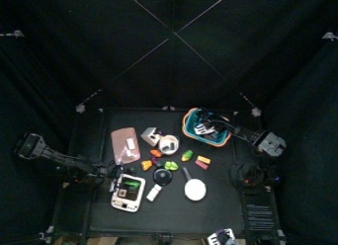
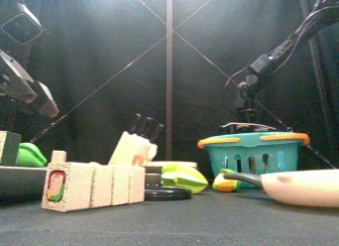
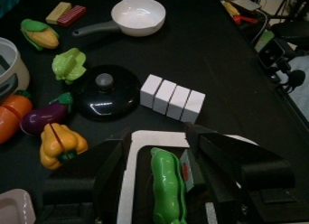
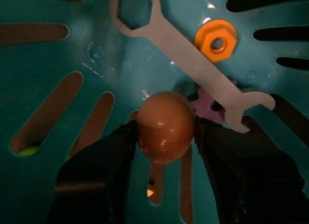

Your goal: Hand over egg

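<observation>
Right wrist view: right hand point(image 4: 165, 164) spread wide around the egg point(image 4: 164, 126) in the teal basket point(image 4: 72, 56); next, clamp and lift.

Looking down into teal slotted basket point(image 4: 72, 92): egg point(image 4: 164, 126), brownish-orange in this view, sits on basket floor between the two black jaws of right gripper point(image 4: 165, 155), jaws spread wide on either side. White toy wrench point(image 4: 182, 51) lying diagonally just behind egg, orange hex nut point(image 4: 218, 41) close beside wrench.
</observation>
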